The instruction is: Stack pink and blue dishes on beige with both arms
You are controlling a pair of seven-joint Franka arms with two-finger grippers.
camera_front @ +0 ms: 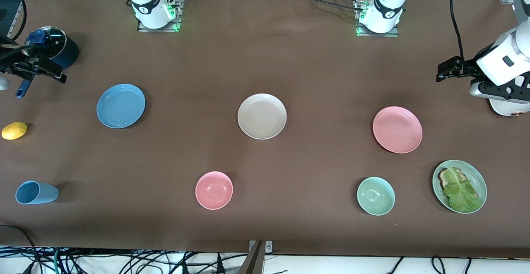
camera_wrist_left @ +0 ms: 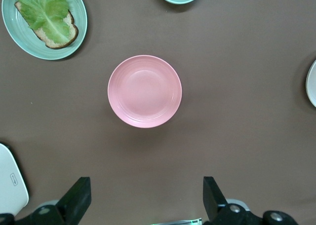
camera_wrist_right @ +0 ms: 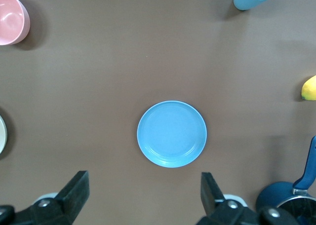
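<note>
Over opposite tabletop ends I had the left gripper (camera_wrist_left: pixel 143 200) and right gripper (camera_wrist_right: pixel 143 198) spread-jawed, fearing thin rims on the pink plate (camera_front: pixel 397 129) and blue plate (camera_front: pixel 121 106) might slip.

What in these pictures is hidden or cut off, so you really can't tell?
- Front view: the right end effector runs off the picture's edge and overlaps the dark pot, hiding part of it.
- Front view: the left end effector is seen side-on; its open fingers show only in the left wrist view.
- Left wrist view: the beige plate is cut by the edge.
- Front view: lettuce covers most of the toast.
</note>
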